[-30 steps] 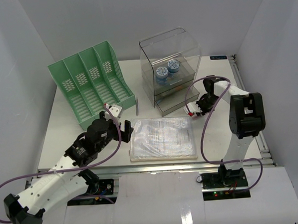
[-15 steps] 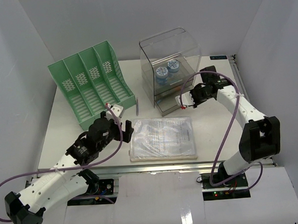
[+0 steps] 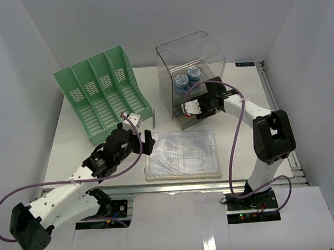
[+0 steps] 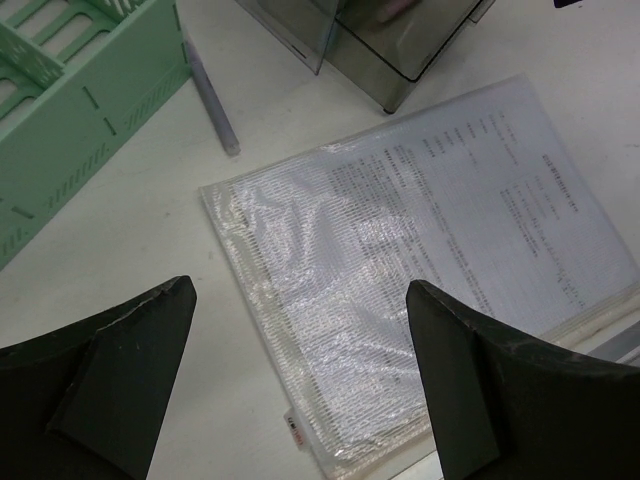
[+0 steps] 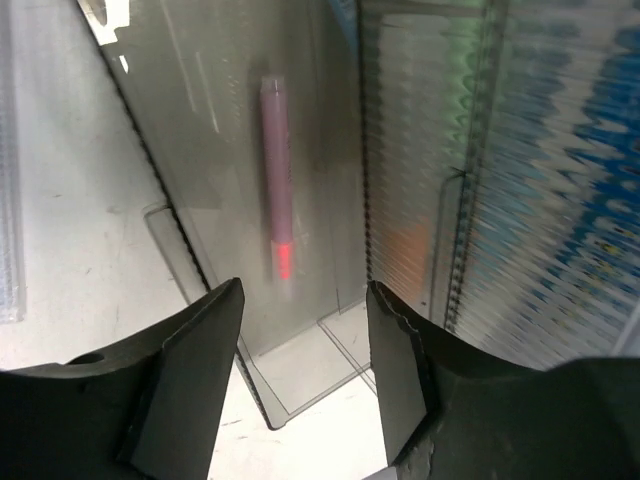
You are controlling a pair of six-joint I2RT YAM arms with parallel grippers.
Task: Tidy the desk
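So, desk [image 3: 73, 149]: a large flat white rectangular tabletop with a metal rail along its near edge. It fills the floor of the white-walled booth, and everything else sits on it.
File rack [image 3: 101, 92]: pale green slotted plastic with four bays, standing at the far left of the desk.
Drawer box [image 3: 190, 59]: a clear plastic cabinet with a rounded top, at the far centre, just right of the file rack.
Drawer [image 3: 185, 123]: the box's lower clear tray, pulled out toward the near edge.
Tubs [image 3: 187, 77]: two round blue-and-white tubs side by side on the upper shelf inside the drawer box.
Pink pen [image 5: 273, 170]: a slim pink-purple stick with a red end, lying lengthwise inside the drawer. It is blurred in the right wrist view.
Grey pen [image 3: 154, 119]: a slim lavender-grey stick flat on the desk, between the file rack and the drawer box.
Pouch [image 3: 182, 154]: a clear mesh zip wallet holding printed sheets. It lies flat at the near middle, its near edge by the rail and its far right corner close to the drawer.
Left gripper [image 4: 300, 295]: its black fingers are spread wide with nothing between them. It hangs over the pouch's left part.
Right gripper [image 5: 300, 360]: its fingers are also spread and empty. It is poised above the drawer, with the pink pen ahead of it and apart from it.
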